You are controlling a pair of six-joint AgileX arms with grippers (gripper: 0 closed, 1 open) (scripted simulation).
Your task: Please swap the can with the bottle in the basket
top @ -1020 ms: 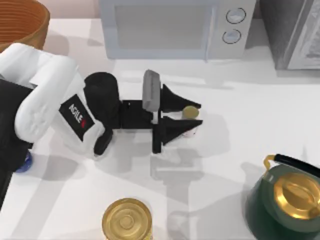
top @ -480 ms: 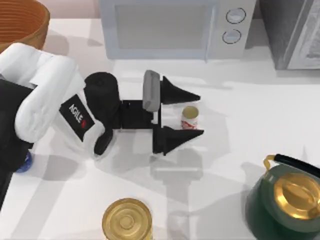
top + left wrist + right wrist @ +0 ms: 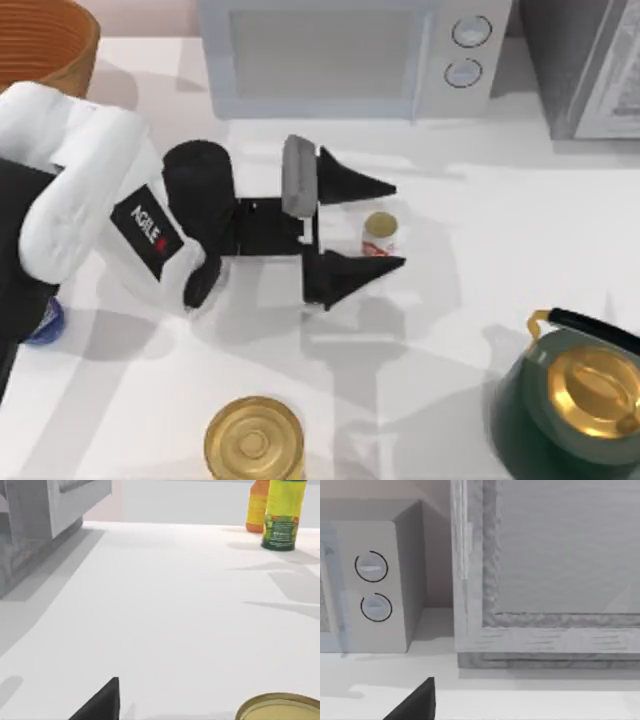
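The slim white can (image 3: 380, 235) with a red mark and gold top stands upright on the table in front of the microwave. My left gripper (image 3: 397, 226) is open, with one black finger on each side of the can and a gap to both. The left wrist view shows one finger (image 3: 102, 705) and the can's gold top (image 3: 280, 707). A bit of the blue bottle (image 3: 46, 322) peeks out from under my left arm near the table's left edge. The orange-brown basket (image 3: 45, 45) sits at the back left corner. In the right wrist view, a finger (image 3: 415, 704) of my right gripper faces the microwave.
A white microwave (image 3: 340, 55) stands at the back, with a grey cabinet (image 3: 590, 65) to its right. A dark green kettle (image 3: 575, 400) with a gold lid is at the front right and a wide gold tin (image 3: 254, 438) at the front. Yellow (image 3: 282, 512) and orange (image 3: 256, 507) bottles stand far off.
A second ago the left gripper's fingers were closed on the can. They have spread apart and let it go, and the arm has drawn back slightly to the left.
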